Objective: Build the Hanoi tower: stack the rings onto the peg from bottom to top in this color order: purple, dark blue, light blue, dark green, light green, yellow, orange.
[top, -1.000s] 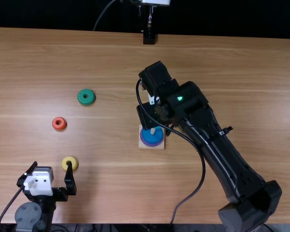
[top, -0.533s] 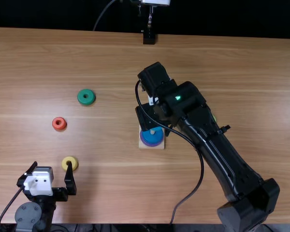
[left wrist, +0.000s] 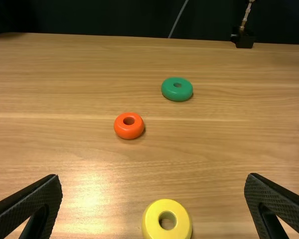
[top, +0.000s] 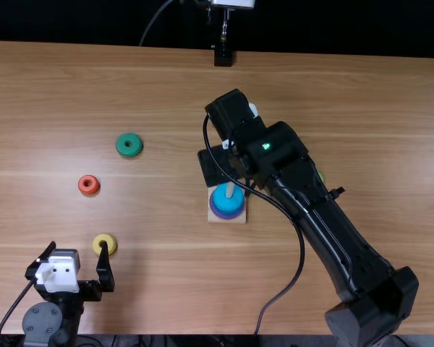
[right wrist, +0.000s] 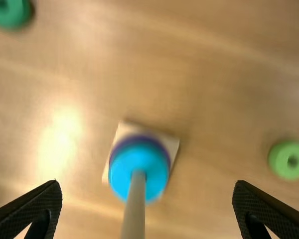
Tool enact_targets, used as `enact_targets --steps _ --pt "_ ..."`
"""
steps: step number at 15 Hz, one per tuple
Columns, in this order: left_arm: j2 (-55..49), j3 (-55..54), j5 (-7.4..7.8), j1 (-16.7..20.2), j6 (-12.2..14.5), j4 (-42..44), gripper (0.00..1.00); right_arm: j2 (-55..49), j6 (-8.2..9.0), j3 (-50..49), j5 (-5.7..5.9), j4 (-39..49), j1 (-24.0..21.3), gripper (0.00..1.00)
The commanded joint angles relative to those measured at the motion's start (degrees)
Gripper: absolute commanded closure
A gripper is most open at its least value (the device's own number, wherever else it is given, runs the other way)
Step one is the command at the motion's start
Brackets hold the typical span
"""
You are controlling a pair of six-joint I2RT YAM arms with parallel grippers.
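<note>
In the top view my right gripper (top: 218,165) hangs above the peg base (top: 212,217); a light blue ring (top: 227,202) lies around the peg (top: 230,189) over a purple ring (top: 215,210). The right wrist view has the gripper (right wrist: 147,184) open, a finger on either side of the peg (right wrist: 134,204). My left gripper (top: 78,247) stands open and empty beside the yellow ring (top: 110,240); in its wrist view, the gripper (left wrist: 153,176) has the yellow ring (left wrist: 152,222) low between its fingers. A dark green ring (top: 129,136) and orange ring (top: 82,186) lie flat farther back.
A light green ring (right wrist: 284,164) lies on the table, partly behind the right arm in the top view. A black post (top: 223,56) stands at the far edge. The right arm and its cable stretch over the table's near right part.
The light blue ring now covers the darker blue ring seen on the stack earlier. My right gripper has shifted slightly toward the far edge. The left arm has stayed still.
</note>
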Motion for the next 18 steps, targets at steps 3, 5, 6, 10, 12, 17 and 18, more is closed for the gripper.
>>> enact_targets --steps 3,5,6,10,12,17,18 --pt "-0.6 -6.0 0.56 0.3 0.5 -4.4 0.00 -12.5 -0.40 -12.5 3.66 14.3 -0.3 0.00" --pt "-0.6 -6.0 0.56 0.3 0.5 -4.4 0.00 -21.9 -0.83 -24.2 4.93 23.8 -0.8 0.00" --pt "-0.6 -6.0 0.56 0.3 0.5 -4.4 0.00 -27.6 -1.46 -30.6 5.24 28.9 -3.8 0.00" --pt "-0.6 -6.0 0.56 0.3 0.5 -4.4 0.00 -49.0 -10.42 -56.6 4.51 50.2 -19.4 0.00" --pt "-0.6 -6.0 0.56 0.3 0.5 -4.4 0.00 -63.1 -14.11 -67.9 1.02 54.1 -25.3 0.00" --pt "-0.6 -6.0 0.56 0.3 0.5 -4.4 0.00 -93.3 -20.44 -87.5 -11.63 52.8 -28.0 0.00" --pt "-0.6 -6.0 0.56 0.3 0.5 -4.4 0.00 -98.0 -20.44 -91.0 -11.74 50.9 -29.3 0.00"
